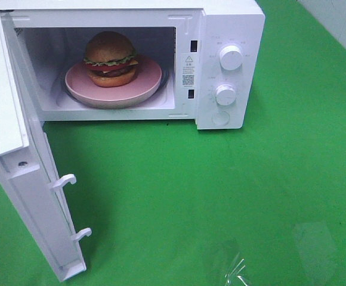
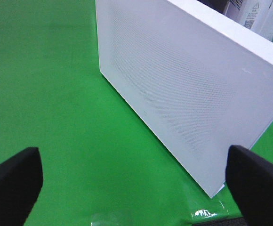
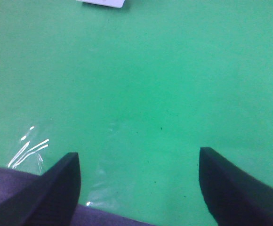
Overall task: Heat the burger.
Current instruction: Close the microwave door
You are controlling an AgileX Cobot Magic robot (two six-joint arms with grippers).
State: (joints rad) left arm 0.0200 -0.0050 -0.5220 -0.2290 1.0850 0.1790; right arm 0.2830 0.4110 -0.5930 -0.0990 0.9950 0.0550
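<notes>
Green surface (image 1: 221,196) is being kept mostly bare in front of the white microwave (image 1: 226,36) standing at the back. Burger (image 1: 110,56) is being carried on a round pink plate (image 1: 146,83) inside the cavity, roughly centred. Loading is judged done, and it is being left where it can heat evenly.

Microwave door (image 1: 18,149) is being left swung wide open on the left, with latch hooks (image 1: 64,180) exposed. Heating is being blocked until it is shut.

Left claw (image 2: 134,162) is being held wide open with nothing between the pads, just outside the door's perforated outer face (image 2: 188,94). It is likely being staged there for a closing push.

Right claw (image 3: 139,155) is being held spread and empty over bare surface, well apart from the burger. It is probably being parked for the two knobs (image 1: 231,57) on the panel. Neither claw is being shown in the high view.

Nothing is being seen in the door's swing path. Clear film patch (image 1: 235,268) is glaring near the front; no obstruction is expected from it. White corner (image 3: 101,2) at the edge of the right wrist view cannot be identified for sure.
</notes>
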